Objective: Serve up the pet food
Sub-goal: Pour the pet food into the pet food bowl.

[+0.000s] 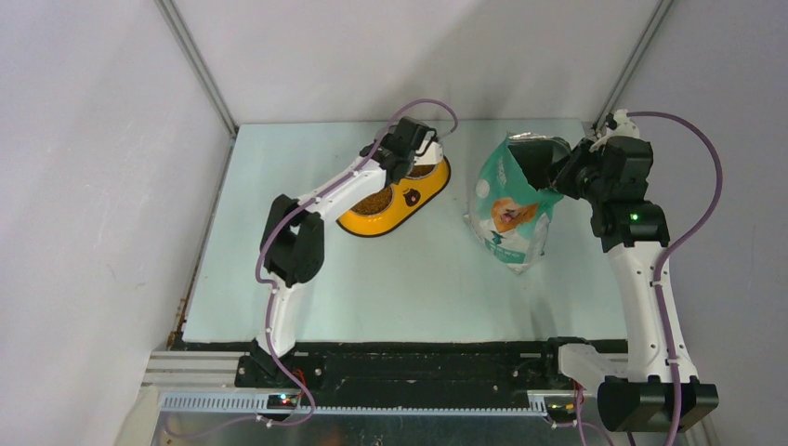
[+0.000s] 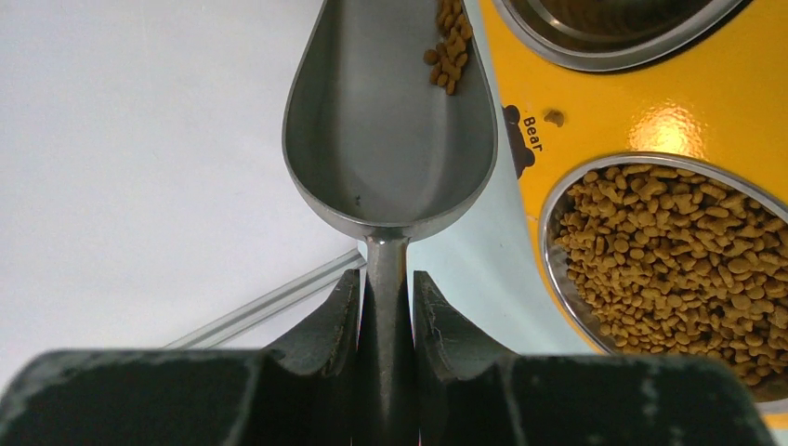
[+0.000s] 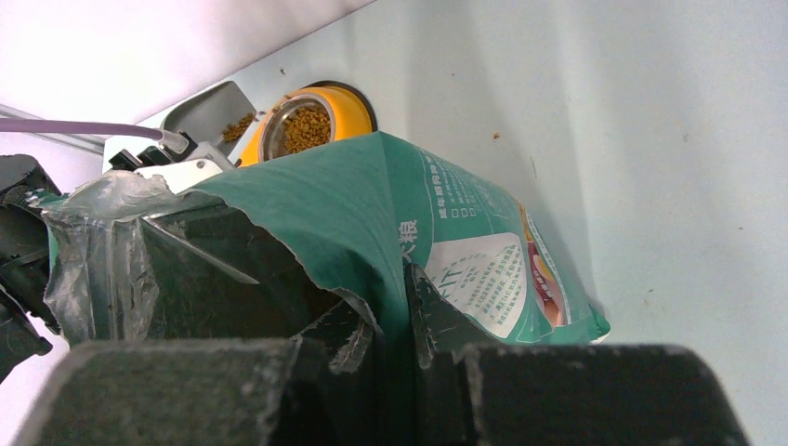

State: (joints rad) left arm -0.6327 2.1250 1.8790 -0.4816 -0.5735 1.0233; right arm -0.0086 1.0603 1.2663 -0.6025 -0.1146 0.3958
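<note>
Fingers: my left fingers (image 2: 339, 321) are clamping the scoop (image 2: 381, 139) handle, nearly closed; my right fingers (image 3: 437, 325) are pinching the bag (image 3: 372, 214) rim.
Risk: slack bag could be slumping; kibble (image 2: 449, 51) in the scoop could be rolling past the bowl (image 2: 550, 242).
Bag: crinkly film.
Feeder (image 2: 650, 102): glossy yellow.
Scoop: smooth steel.
Kibble: brown nuggets, in both steel bowls.

pet food (image 2: 449, 48) in scoop (image 2: 372, 121) cropped, upper bowl (image 2: 604, 42) cropped

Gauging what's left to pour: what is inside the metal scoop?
A few kibble pellets lie in the scoop against one wall near its far end; the remaining bowl is bare metal. The tip is out of frame.
</note>
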